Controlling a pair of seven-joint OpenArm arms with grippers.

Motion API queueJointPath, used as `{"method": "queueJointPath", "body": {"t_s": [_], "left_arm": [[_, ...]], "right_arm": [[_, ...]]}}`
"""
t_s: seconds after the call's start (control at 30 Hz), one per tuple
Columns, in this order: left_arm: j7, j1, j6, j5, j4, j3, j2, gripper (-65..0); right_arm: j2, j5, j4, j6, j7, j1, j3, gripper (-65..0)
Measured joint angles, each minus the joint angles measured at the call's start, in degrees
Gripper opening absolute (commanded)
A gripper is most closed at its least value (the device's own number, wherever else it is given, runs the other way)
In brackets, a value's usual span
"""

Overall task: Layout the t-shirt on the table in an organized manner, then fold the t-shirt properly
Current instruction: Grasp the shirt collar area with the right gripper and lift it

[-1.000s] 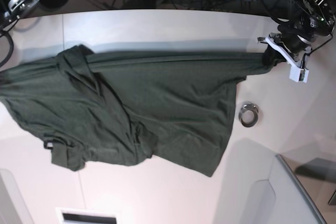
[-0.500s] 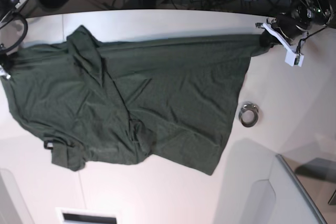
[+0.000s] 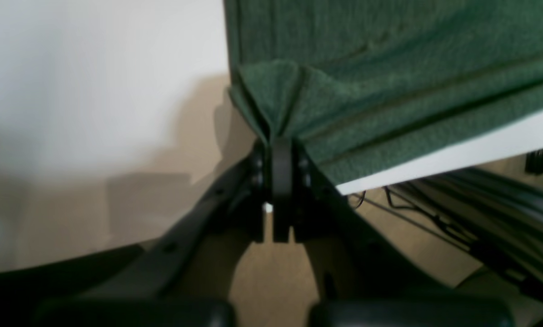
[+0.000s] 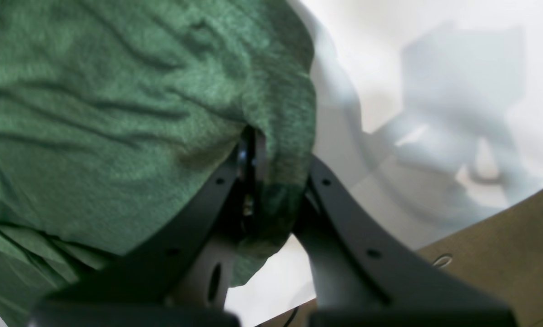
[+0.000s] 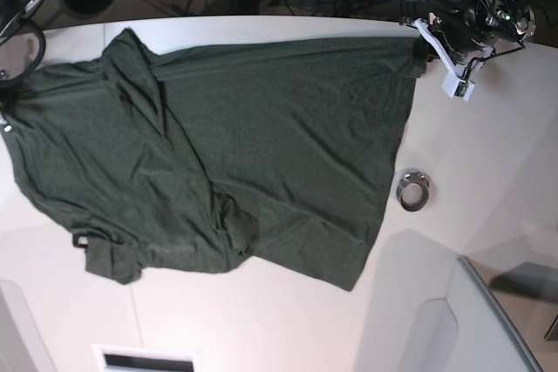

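In the base view alone — a metal ring [image 5: 413, 190] beside the t-shirt [image 5: 261, 154]

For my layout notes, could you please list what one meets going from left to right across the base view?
Dark green cloth t-shirt → small metal ring → left gripper pinching the shirt's far corner, all on the white table.

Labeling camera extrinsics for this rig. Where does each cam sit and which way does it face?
Base: overhead, looking down on the table, t-shirt spread, both arms at the far corners.
Left wrist: behind the left gripper, jaws pinching a shirt corner at the table edge.
Right wrist: behind the right gripper, jaws shut on bunched cloth.
Shared: the t-shirt and table show in all three.
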Motion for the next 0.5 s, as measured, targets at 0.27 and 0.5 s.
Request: {"method": "queueJointPath", "body": {"t_s": [0.27, 0.5], "left_arm": [[-0.11, -0.31, 0.0, 7.06, 0.02, -0.04, 0.5, -65.0], [0.0, 0.22, -0.02, 13.88, 3.28, -0.07, 0.76, -50.8]], "right_arm": [[-0.02, -0.04, 0.09, -0.42, 0.04, -0.15, 0.04, -34.7], [-0.55, -0.5, 1.01, -1.53, 3.02, -0.57, 4.66, -24.6]]}}
